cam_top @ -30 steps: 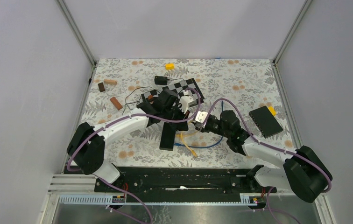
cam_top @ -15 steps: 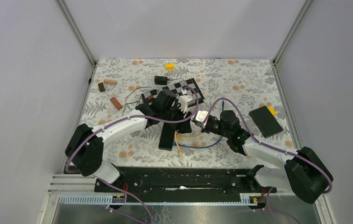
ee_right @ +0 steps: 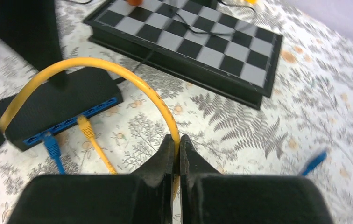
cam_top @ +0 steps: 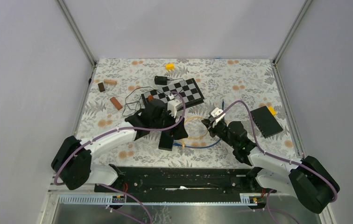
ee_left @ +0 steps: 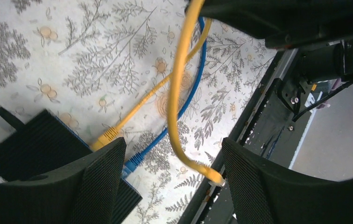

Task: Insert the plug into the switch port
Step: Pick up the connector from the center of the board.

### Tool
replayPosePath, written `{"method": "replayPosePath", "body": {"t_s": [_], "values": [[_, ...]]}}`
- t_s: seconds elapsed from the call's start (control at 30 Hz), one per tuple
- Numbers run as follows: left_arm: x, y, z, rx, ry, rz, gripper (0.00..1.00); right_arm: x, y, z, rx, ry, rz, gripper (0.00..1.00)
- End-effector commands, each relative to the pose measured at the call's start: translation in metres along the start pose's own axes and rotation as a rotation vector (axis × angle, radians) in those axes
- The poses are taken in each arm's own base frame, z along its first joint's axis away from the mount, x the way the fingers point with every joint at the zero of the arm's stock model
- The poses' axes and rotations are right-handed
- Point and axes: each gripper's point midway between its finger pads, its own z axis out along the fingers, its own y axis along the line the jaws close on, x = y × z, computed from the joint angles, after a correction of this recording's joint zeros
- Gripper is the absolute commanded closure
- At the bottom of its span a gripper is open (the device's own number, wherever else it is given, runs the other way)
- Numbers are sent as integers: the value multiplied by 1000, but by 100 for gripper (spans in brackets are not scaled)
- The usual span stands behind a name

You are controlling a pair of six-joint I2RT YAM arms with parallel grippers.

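The floral table [ee_right: 258, 140] carries one chessboard [ee_right: 198, 42] beyond the right tool [ee_right: 177, 145], its far left corner cut off by the frame. One black switch [ee_right: 58, 107] lies ahead-left, partly hidden by a dark arm part. Two of its ports are filled: one blue plug [ee_right: 48, 140] and one yellow plug [ee_right: 85, 125]. The right tool is clenched on a yellow cable [ee_right: 132, 79]. The left tool [ee_left: 174, 158] is released, with the free plug [ee_left: 213, 176] hanging between its fingers. Whether the yellow runs are one cable cannot be told.

Black-and-white chequered board [cam_top: 179, 91] on floral-patterned tabletop [cam_top: 240, 79]; small yellow block [cam_top: 170, 66] behind it; reddish-brown wooden block [cam_top: 116, 103] left; flat black rectangular slab [cam_top: 264, 122] right.
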Motion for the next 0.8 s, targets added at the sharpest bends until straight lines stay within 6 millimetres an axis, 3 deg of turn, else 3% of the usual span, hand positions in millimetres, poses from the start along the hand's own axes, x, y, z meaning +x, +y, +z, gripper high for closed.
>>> {"method": "replayPosePath", "body": {"t_s": [0.0,0.2,0.4,0.6,0.77], "values": [[-15,-9,-7,30,-145,-77,23,-14,-40,-5,276,-95,203,100],[-9,-11,-4,62,-205,-167,25,-19,-46,-6,316,-127,266,100],[-13,-17,2,110,-208,-174,51,-19,-47,-7,323,-127,266,100],[-20,-16,6,116,-214,-164,55,-16,-44,-10,308,-120,265,100],[-22,-18,10,130,-203,-159,80,-16,-44,-13,312,-115,265,100]]}}
